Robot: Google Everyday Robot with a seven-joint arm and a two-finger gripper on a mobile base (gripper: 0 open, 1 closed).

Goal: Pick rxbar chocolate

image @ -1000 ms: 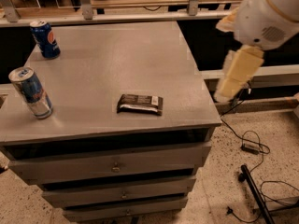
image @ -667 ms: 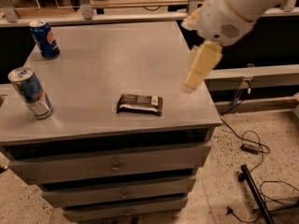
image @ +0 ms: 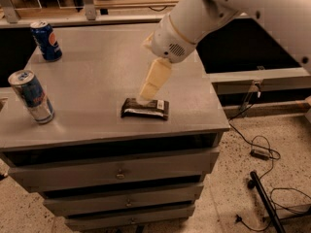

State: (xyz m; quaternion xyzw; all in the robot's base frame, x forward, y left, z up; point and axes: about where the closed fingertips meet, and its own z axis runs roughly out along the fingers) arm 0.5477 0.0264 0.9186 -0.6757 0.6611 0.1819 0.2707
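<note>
The rxbar chocolate (image: 146, 109) is a flat dark bar with a white label patch. It lies flat near the front of the grey cabinet top (image: 102, 72). My gripper (image: 146, 93) hangs from the white arm and points down, its cream-coloured tip right at the bar's back edge, over its middle. The bar rests on the surface.
A blue Pepsi can (image: 46, 41) stands at the back left. A silver-blue drink can (image: 31, 96) stands at the front left edge. The cabinet has drawers below. Cables (image: 257, 149) and a black stand (image: 265, 203) lie on the floor to the right.
My arm has swung in from the right side of the cabinet to the left and down, bringing the gripper over the bar. The bar and cans have not moved.
</note>
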